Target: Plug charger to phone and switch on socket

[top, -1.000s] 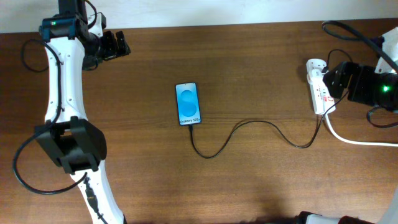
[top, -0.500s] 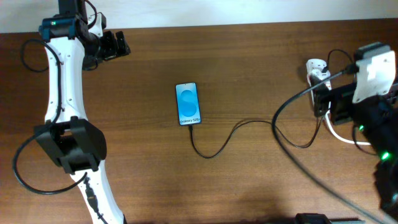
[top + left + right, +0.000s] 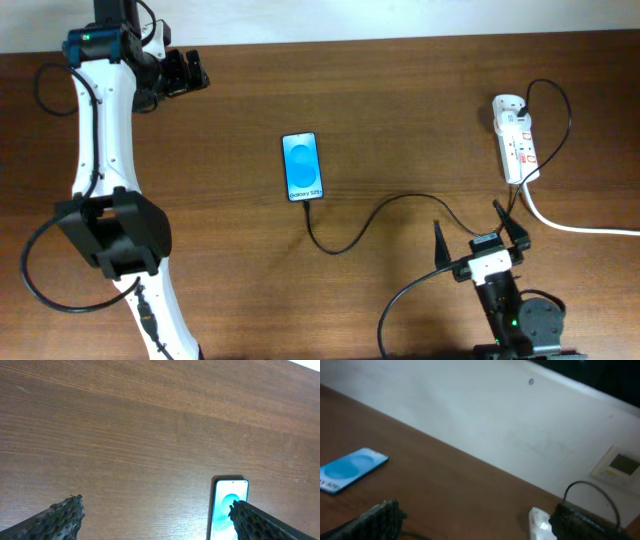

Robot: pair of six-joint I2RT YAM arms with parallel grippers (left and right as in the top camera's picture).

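Observation:
The phone [image 3: 303, 167] lies flat mid-table with its blue screen lit; it also shows in the left wrist view [image 3: 227, 508] and the right wrist view [image 3: 350, 470]. The charger [image 3: 400, 197], a thin black cable, runs from the phone's near end in a curve to the socket [image 3: 515, 140], a white power strip at the far right, also seen in the right wrist view [image 3: 540, 523]. My right gripper [image 3: 478, 238] [image 3: 477, 520] is open and empty near the front edge, apart from the socket. My left gripper [image 3: 187, 72] [image 3: 156, 512] is open and empty at the far left.
The socket's thick white cord [image 3: 575, 226] trails off the right edge. A pale wall with a small panel [image 3: 620, 465] stands behind the table. Bare wood lies between the phone and the socket.
My right arm has pulled away from the socket and swung down to the table's front edge. The left arm, phone and cable have not moved.

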